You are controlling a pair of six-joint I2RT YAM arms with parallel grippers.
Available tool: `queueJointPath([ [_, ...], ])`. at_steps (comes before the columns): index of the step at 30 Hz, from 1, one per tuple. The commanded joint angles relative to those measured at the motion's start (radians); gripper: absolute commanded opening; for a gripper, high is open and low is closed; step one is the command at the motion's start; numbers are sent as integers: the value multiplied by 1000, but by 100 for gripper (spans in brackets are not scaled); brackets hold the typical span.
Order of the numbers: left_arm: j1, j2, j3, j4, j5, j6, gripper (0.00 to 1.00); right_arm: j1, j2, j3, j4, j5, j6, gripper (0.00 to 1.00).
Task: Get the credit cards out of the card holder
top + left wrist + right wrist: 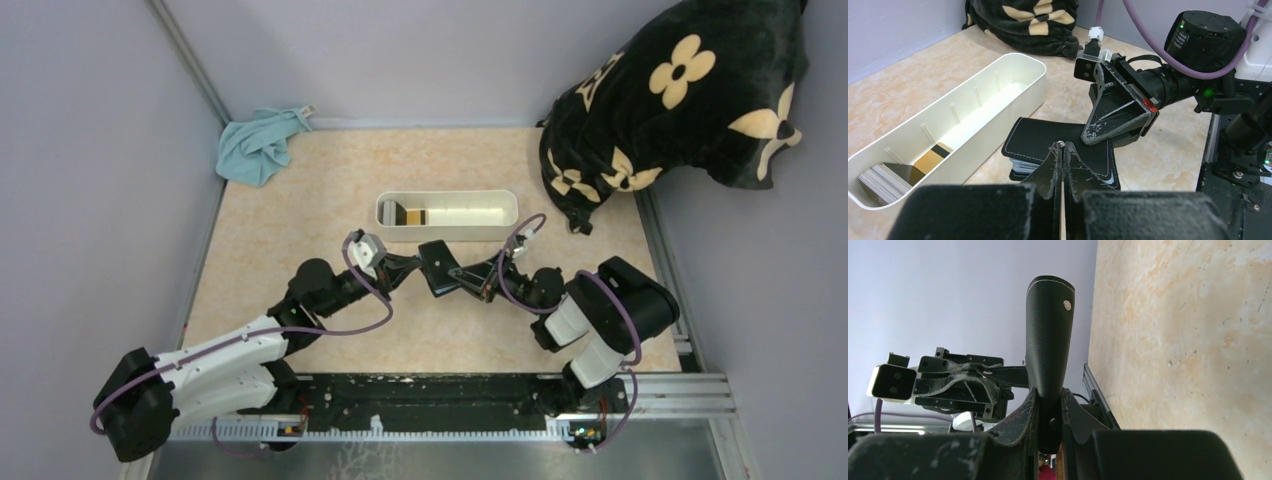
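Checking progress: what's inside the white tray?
At one end of the white tray, a stack of cards and a black-striped gold card. Anything beneath them is hidden.

White oblong tray (pixel 447 233): lies on the marble-patterned tabletop (pixel 300 230), just beyond the left claw (pixel 415 263) and right claw (pixel 468 277). Crumpled light-blue cloth (pixel 258 146): well beyond and left of the left claw. Black blanket with cream flowers (pixel 680 100): well beyond and right of the right claw.
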Motion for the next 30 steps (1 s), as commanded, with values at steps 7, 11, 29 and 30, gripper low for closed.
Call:
queueJointPath([
  [7, 3, -93, -59, 40, -62, -1, 21, -3, 23, -1, 189, 52, -71, 0],
  [11, 2, -142, -113, -51, -205, -45, 48, -3, 20, 21, 129, 61, -115, 0],
  [29, 1, -4, -108, 49, -201, -162, 75, 62, -76, 80, -491, 213, -445, 13],
  [30, 2, 8, -109, 63, -198, -166, 75, 65, -73, 78, -498, 221, -447, 19],
])
